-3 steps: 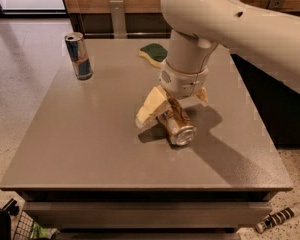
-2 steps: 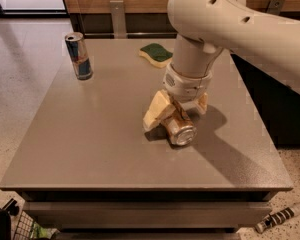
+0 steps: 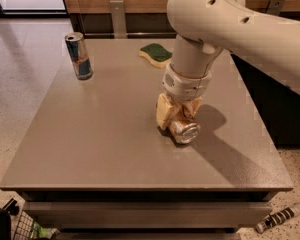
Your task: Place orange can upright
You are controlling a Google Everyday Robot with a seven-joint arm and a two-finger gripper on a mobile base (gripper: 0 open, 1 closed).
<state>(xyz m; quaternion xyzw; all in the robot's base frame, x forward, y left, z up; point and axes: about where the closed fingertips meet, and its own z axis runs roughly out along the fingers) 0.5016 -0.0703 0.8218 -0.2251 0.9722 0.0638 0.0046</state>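
The orange can (image 3: 184, 130) lies on its side on the grey table (image 3: 90, 144), right of the middle, with a shiny silver end facing the camera. My gripper (image 3: 178, 120) comes down on it from above. Its cream fingers (image 3: 165, 112) sit on either side of the can's body, closed against it. The can still rests on the table top. The arm's wrist and big cream forearm (image 3: 230, 19) reach in from the upper right and hide the far end of the can.
A tall blue-and-silver can (image 3: 79, 55) stands upright near the table's far left corner. A green and yellow sponge (image 3: 157, 54) lies at the far edge, behind the wrist. A striped tool (image 3: 282, 216) lies on the floor at the lower right.
The left finger has moved right, in against the can, and the wrist has shifted slightly down. The can has stayed lying in about the same place.
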